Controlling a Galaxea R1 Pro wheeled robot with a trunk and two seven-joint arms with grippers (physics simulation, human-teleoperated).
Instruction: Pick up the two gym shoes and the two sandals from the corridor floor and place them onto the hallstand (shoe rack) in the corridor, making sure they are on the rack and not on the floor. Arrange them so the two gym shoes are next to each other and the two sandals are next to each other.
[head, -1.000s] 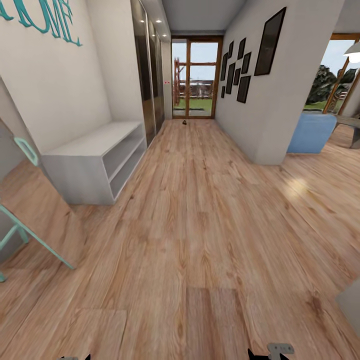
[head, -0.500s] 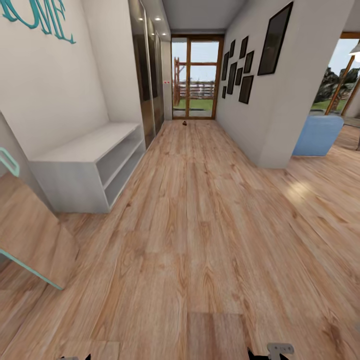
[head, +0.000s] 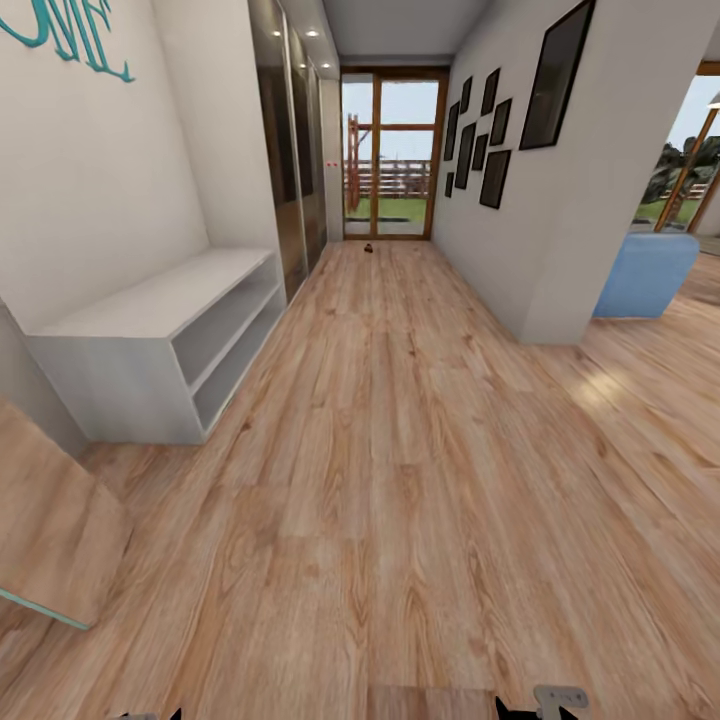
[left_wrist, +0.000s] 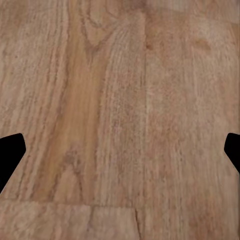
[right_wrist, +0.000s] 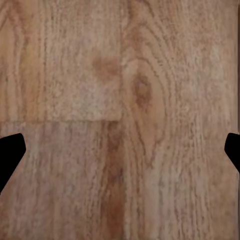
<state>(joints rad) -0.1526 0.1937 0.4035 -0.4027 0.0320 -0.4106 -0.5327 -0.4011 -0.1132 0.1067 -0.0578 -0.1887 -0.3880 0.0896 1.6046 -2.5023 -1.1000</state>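
In transit down the corridor floor (head: 400, 480): left gripper (left_wrist: 120, 155) and right gripper (right_wrist: 120, 155) both jaws wide, empty, aimed at planks; hallstand (head: 160, 300) at left with shelves bare; small dark thing (head: 369, 247), possibly footwear, by the glass door (head: 390, 150).

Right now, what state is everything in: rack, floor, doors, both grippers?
Hallstand: flat top bare, both visible shelf tiers empty, no shoes on it.
Corridor floor: bare planks nearby; small dark object near the far glass door, too small to identify.
Glass door: looks closed.
Wardrobe sliding doors: closed.
Left gripper: open, holding nothing, floor beneath.
Right gripper: open, holding nothing, floor beneath.
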